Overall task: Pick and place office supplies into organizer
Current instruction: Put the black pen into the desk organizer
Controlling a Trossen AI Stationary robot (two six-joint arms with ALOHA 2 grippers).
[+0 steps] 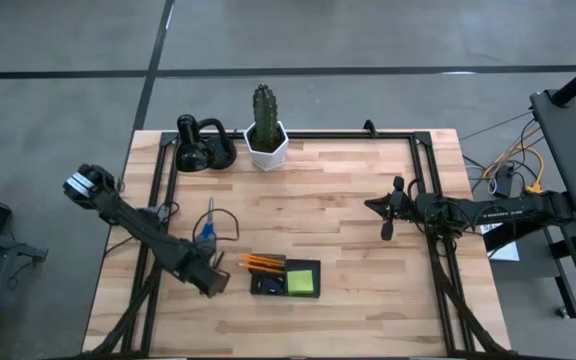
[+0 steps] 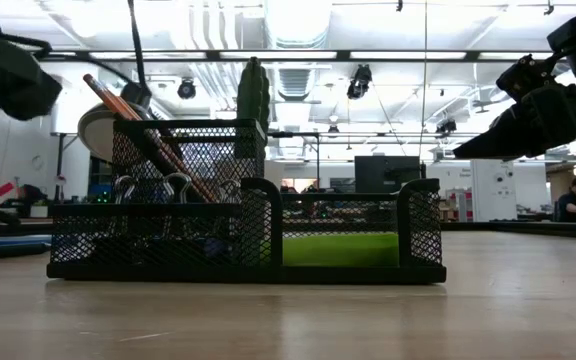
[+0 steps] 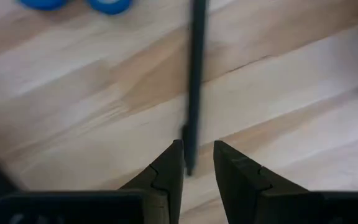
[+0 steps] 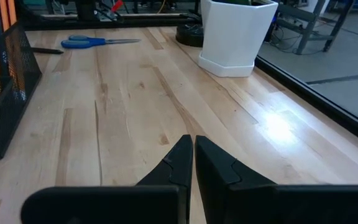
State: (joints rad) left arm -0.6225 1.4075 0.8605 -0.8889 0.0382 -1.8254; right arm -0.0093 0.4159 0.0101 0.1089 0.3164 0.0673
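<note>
The black mesh organizer [image 1: 286,277] [image 2: 248,235] [image 4: 5,93] sits on the near middle of the table. It holds orange pencils [image 1: 260,263] [image 2: 138,130], the lime-green sticky pad [image 1: 301,280] [image 2: 338,248] and clips [image 2: 173,185]. The blue-handled scissors [image 1: 206,228] [image 4: 98,42] lie flat to its far left. My left gripper [image 1: 213,280] [image 3: 194,163] is low, just left of the organizer. It is open by a narrow gap, with the end of a dark pen [image 3: 194,81] on the table below its fingertips. My right gripper [image 1: 388,210] [image 4: 193,152] hovers shut over the table's right side. My left gripper has its fingers above the dark pen's near end [image 3: 189,163], lying along the pen. I cannot tell whether it touches the pen.
A white hexagonal cactus pot [image 1: 266,140] [image 4: 235,34] and a black rounded gadget [image 1: 203,148] stand at the far edge. A black frame rail [image 1: 433,200] runs along the table's right side. Bare wood lies between the organizer and the right gripper.
</note>
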